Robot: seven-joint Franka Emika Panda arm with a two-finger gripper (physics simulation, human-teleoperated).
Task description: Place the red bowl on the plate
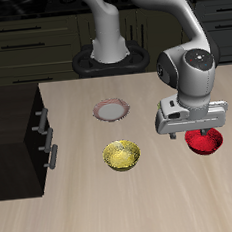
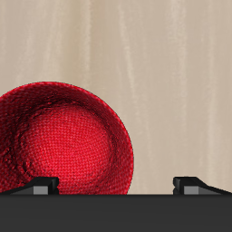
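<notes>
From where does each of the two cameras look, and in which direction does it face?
Exterior view: sits in front of and above the wooden table, facing the robot; shows the arm, the gripper, the glossy red round bowl, the yellow bowl and the small flat pink-rimmed plate.
Wrist view: sits on the gripper, looking down at the table; shows both finger tips.
Shared: the red bowl and the table.

Exterior view. Red bowl (image 1: 205, 143) sits on the bench (image 1: 88, 216), partly covered by the gripper (image 1: 193, 128) directly above it; finger spacing not discernible. Plate (image 1: 109, 110) lies farther back, well apart from the red bowl. Yellow bowl (image 1: 122, 155) sits nearer the front edge than the plate.
</notes>
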